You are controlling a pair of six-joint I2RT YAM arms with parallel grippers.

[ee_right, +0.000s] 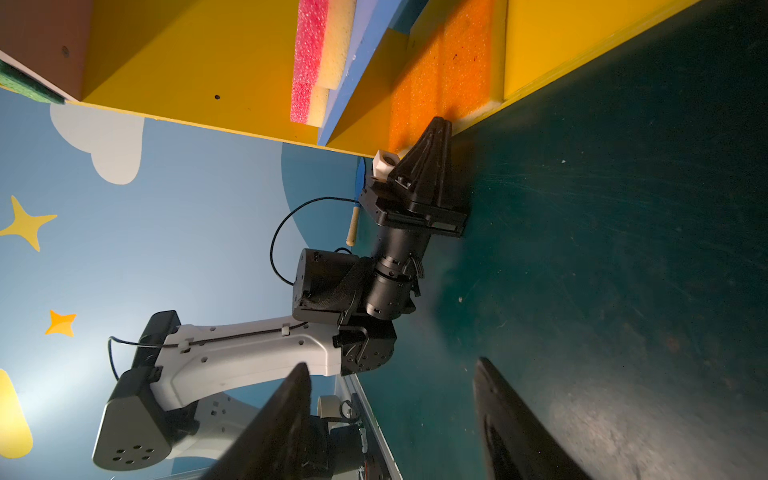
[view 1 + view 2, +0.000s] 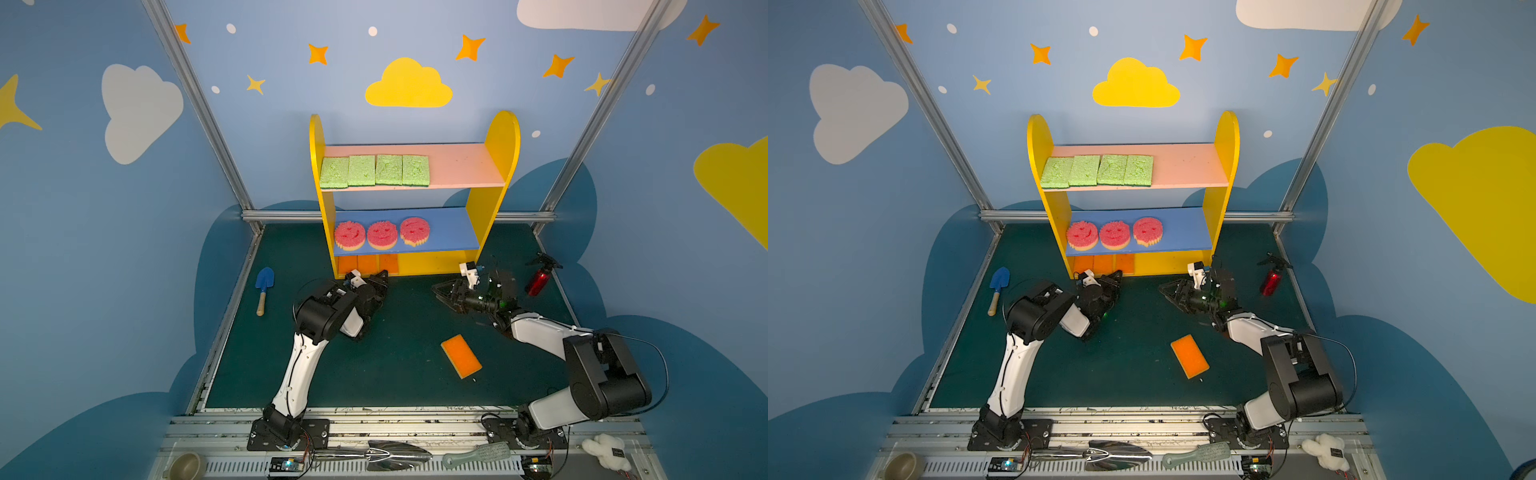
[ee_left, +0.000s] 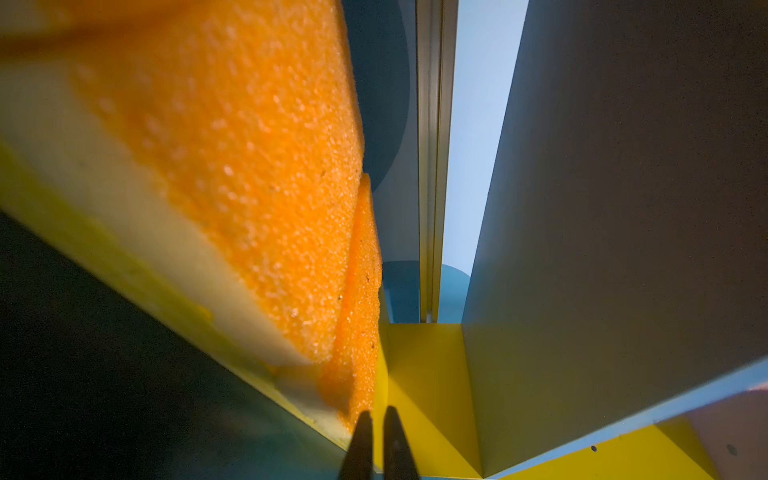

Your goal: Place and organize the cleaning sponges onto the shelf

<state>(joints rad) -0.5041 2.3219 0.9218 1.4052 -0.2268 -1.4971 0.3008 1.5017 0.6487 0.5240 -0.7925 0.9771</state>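
Quick count for you, all measured off the shelf: four green sponges side by side on its pink top board, three pink smiley sponges in a row on its blue middle board, and three orange sponges lined up at the left end of its yellow base. That's ten on the shelf, plus one loose orange sponge lying flat on the mat, well out in front of the shelf. Your left gripper is down at the front edge of the shelf's base, jaws only a sliver apart with nothing between them. In the left wrist view its fingertips sit right at the corner of the end orange sponge; touching or just beside, I can't tell. Your right gripper hangs low just off the shelf's right front corner, jaws spread wide and holding nothing. The loose sponge is well clear of both grippers, nearer the right one.
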